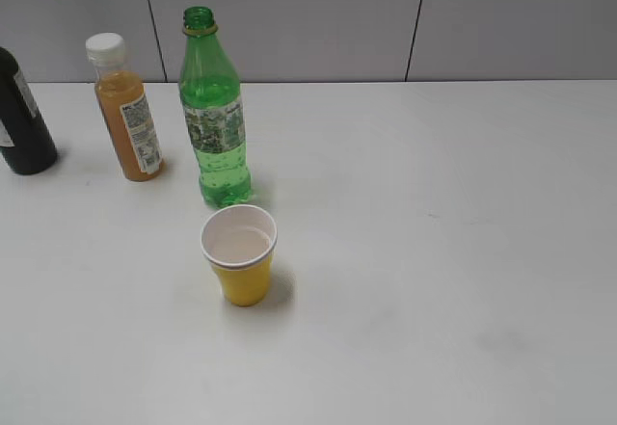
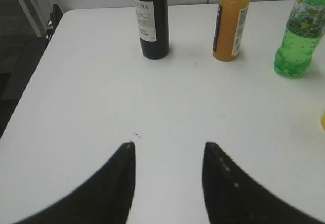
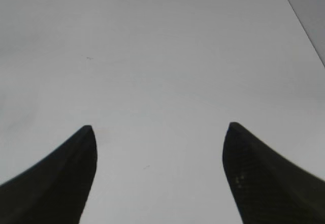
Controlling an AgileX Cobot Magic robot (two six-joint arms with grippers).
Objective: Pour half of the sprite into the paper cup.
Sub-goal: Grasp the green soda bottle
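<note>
The sprite bottle (image 1: 214,117) stands upright and uncapped on the white table, left of centre; it also shows at the top right of the left wrist view (image 2: 299,36). The yellow paper cup (image 1: 240,253) stands upright just in front of it, white inside; a yellow sliver of it shows at the right edge of the left wrist view (image 2: 323,120). My left gripper (image 2: 170,145) is open and empty above bare table, well short of the bottles. My right gripper (image 3: 160,127) is open and empty above bare table. Neither gripper shows in the exterior view.
An orange-juice bottle with a white cap (image 1: 127,109) stands left of the sprite, and a dark bottle (image 1: 21,117) at the far left; both show in the left wrist view, juice (image 2: 231,23) and dark bottle (image 2: 151,18). The table's left edge (image 2: 30,87) drops away.
</note>
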